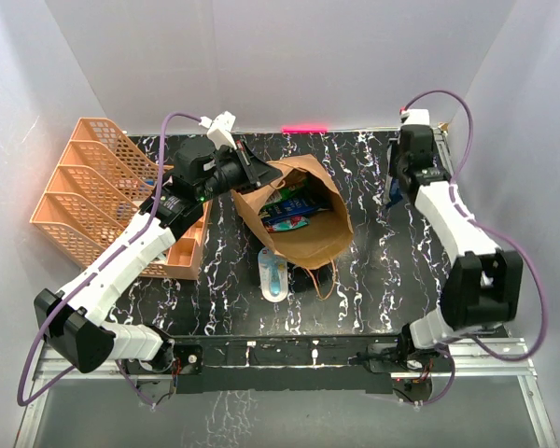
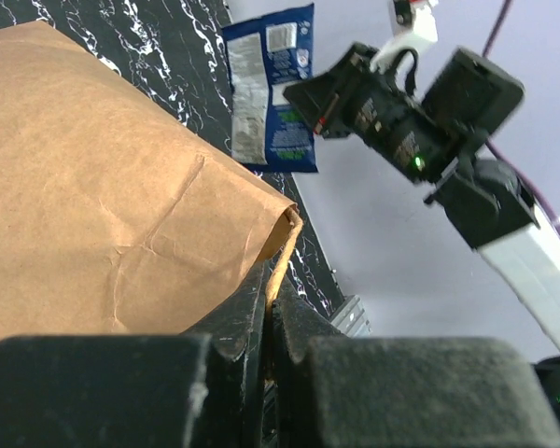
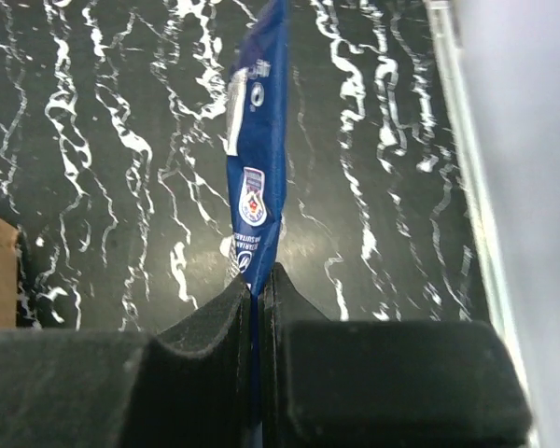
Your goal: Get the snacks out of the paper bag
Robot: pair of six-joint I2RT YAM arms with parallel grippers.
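**One packet out, the bag held open for the rest**

From above, the left pincer (image 1: 252,174) is clamped on the far-left rim of the paper bag (image 1: 303,238), apparently to keep its mouth open and steady. More snacks (image 1: 289,210) lie inside it, and the right pincer (image 1: 396,189) stands well apart, near the right edge of the table (image 1: 373,271). The left wrist view shows that arm's fingers (image 2: 238,327) shut tight on the brown rim, and beyond them the right pincer holds a blue packet (image 2: 271,89). The right wrist view shows that pincer closed on one edge of the packet, held edge-on over bare tabletop, probably to set it down away from the bag. I cannot tell whether it touches yet.
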